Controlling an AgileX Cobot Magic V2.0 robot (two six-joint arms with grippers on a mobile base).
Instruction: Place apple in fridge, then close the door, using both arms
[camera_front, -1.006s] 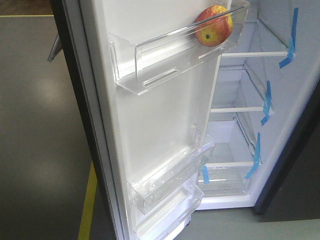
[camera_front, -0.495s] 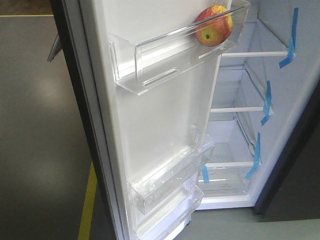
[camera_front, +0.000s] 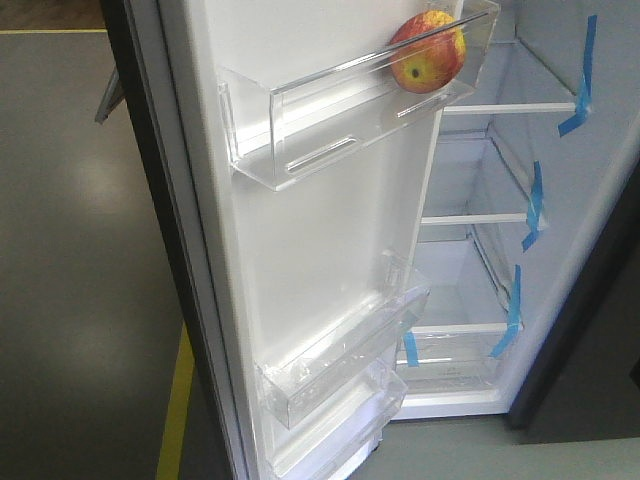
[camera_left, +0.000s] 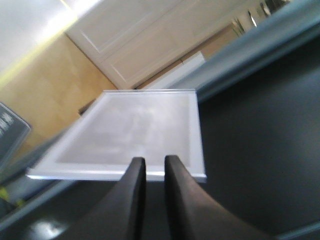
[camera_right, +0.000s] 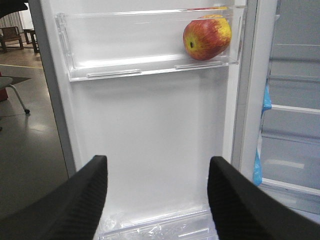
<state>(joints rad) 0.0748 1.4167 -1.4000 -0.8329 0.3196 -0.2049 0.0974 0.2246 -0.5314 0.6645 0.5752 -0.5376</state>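
Observation:
The apple, red with yellow patches, lies in the clear top bin on the white inner side of the open door. The right wrist view shows the apple at the bin's right end, high above my right gripper. That gripper is open and empty, facing the door's inner panel. The fridge stands open with white shelves and blue tape strips. My left gripper is slightly open with nothing in it, before a blurred pale panel and a dark surface. Neither gripper appears in the front view.
Two more clear bins sit low on the door; one bin lies just below my right fingers. Grey floor with a yellow line lies left of the door. A chair leg stands on the floor at left.

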